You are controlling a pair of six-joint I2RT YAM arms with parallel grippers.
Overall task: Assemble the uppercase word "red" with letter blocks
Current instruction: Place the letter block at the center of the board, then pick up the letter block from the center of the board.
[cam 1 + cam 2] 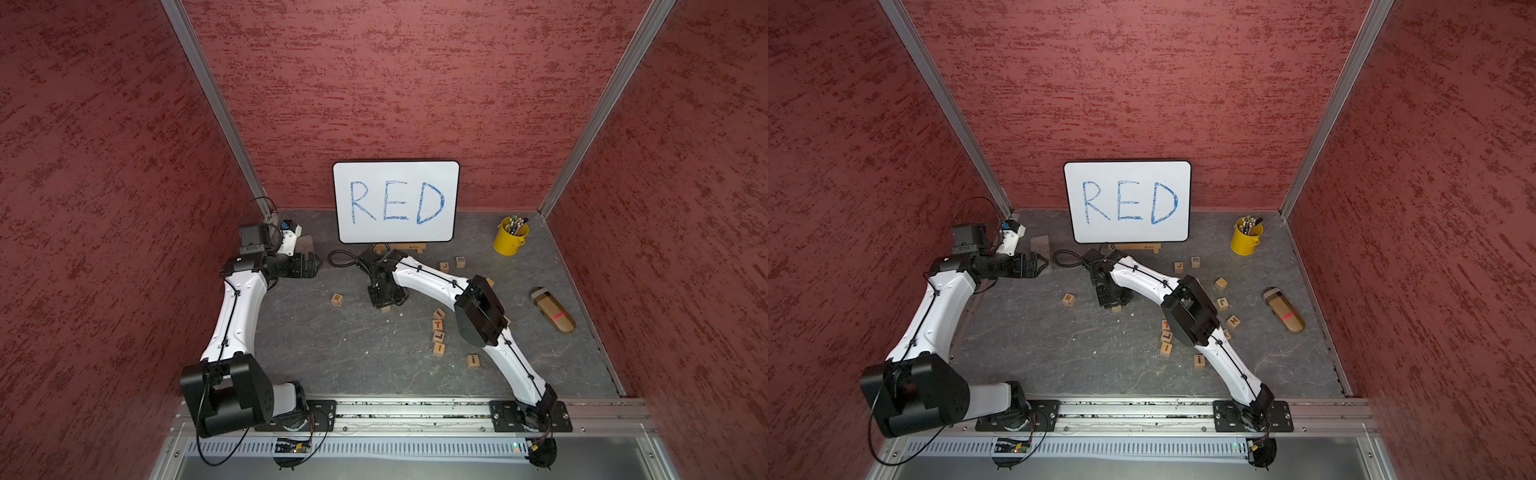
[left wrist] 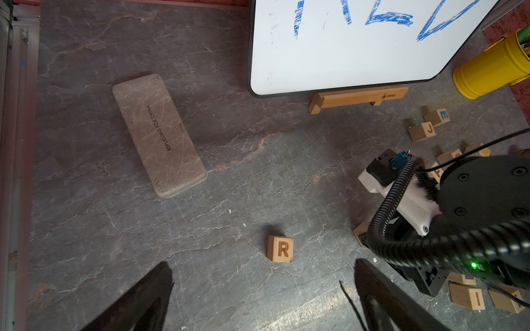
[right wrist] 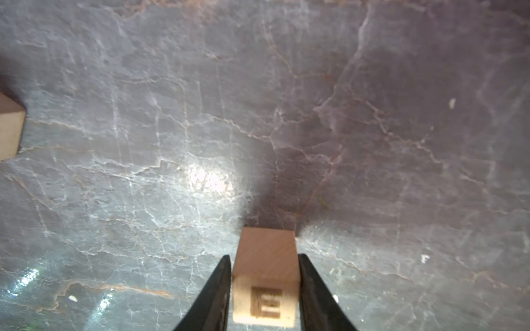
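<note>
Rt gripper (image 3: pixel 264 256) jaws hug E (image 3: pixel 266 303), hold unclear; seat it flush right of R (image 1: pixel 337 299). Lt gripper (image 1: pixel 315 264) wide open, empty.

Whiteboard (image 1: pixel 396 201): "RED". Brown case (image 2: pixel 159 134): "REFUELING FOR CHINA". Single letters on R block (image 2: pixel 280 248), E block (image 3: pixel 265 301), J block (image 2: pixel 421 131).

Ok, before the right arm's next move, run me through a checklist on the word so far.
1. E block between the right gripper's fingers: ok.
2. Grip on it tight or loose: cannot tell.
3. E face showing: ok.
4. E block to the right of R block in a top view, apart: ok.
5. D block found: cannot tell, none reads in any view.
6. Open left gripper clear of R block: ok.
</note>
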